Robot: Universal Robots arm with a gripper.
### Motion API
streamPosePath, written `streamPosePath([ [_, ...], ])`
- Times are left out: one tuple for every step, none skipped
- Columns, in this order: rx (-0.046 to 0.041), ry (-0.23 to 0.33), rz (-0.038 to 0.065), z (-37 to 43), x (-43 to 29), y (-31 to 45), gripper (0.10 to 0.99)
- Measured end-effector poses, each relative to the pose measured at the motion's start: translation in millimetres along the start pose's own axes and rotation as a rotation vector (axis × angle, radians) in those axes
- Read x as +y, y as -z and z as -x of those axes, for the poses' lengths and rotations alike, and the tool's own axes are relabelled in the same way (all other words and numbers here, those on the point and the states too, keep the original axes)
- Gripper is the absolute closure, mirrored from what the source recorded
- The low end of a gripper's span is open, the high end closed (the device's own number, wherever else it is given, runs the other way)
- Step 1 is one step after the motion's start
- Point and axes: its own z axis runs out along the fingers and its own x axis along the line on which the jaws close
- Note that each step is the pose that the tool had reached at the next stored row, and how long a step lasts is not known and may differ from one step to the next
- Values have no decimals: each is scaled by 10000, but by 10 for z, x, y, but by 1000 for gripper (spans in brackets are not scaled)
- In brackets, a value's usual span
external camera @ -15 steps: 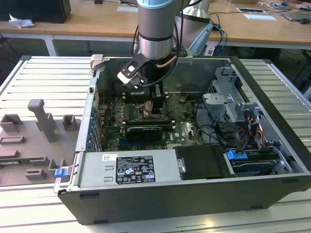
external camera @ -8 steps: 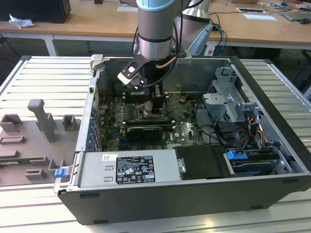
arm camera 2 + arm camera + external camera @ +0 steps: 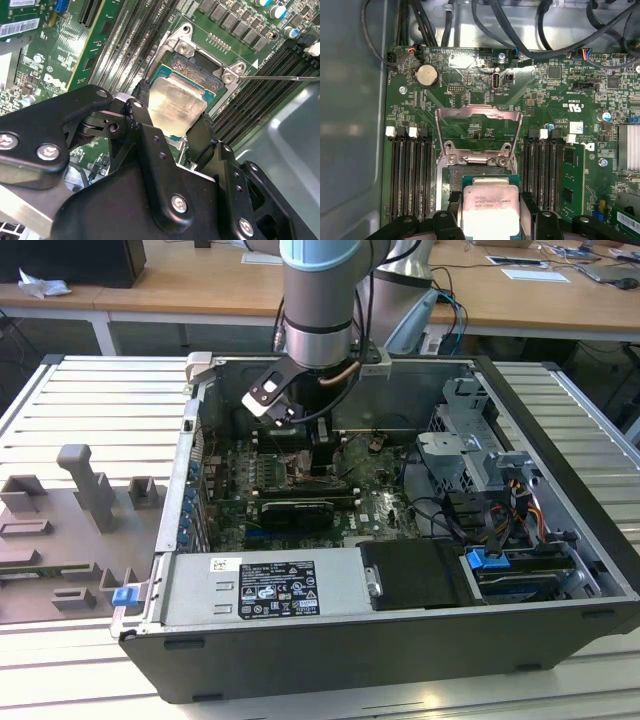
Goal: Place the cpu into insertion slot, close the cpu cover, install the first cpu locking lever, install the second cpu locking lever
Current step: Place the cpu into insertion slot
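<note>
- Surface: a ribbed metal table (image 3: 80, 400) carries an open computer case (image 3: 330, 660). Grey fixture blocks (image 3: 85, 485) sit on the table at the exterior view's left of the case.
- Room: wooden desks (image 3: 200, 285) stand behind the table.
- Arm: the arm (image 3: 318, 300) reaches down from above into the case, over the green motherboard (image 3: 470, 65).
- Claw state: the gripper (image 3: 172, 107) is clamped on the cpu (image 3: 180, 100). One black finger (image 3: 141, 97) presses each of two opposite edges.
- Cpu position: in both wrist views the cpu lies between the fingers, metal top up, directly over the insertion slot (image 3: 200, 67). Part of the slot's dark centre is exposed past the cpu's far edge. Whether the chip rests in the slot cannot be determined.
- Cover: in the first wrist view the cpu cover (image 3: 479, 111) stands swung open beyond the slot, apart from the cpu, with the board visible through its window.
</note>
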Motion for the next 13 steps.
streamPosePath([
  [-5,-96,-1,-3,0,-3,545],
  [-11,-149,-2,-3,0,-4,545],
  [-13,-170,-3,-3,0,-6,545],
  [-12,-172,-2,-3,-1,-8,545],
  [-11,-172,-1,-3,-1,-16,545],
  [-11,-177,-1,-3,-1,-24,545],
  [-12,-177,-1,-3,-1,-24,545],
  [-11,-177,-1,-3,-1,-25,545],
  [-11,-177,-1,-3,-1,-26,545],
  [-11,-177,-1,-3,-1,-28,545],
  [-11,-177,-1,-4,-1,-30,545],
  [-11,-177,-1,-3,-2,-32,545],
  [-11,-177,-1,-3,-2,-33,545],
])
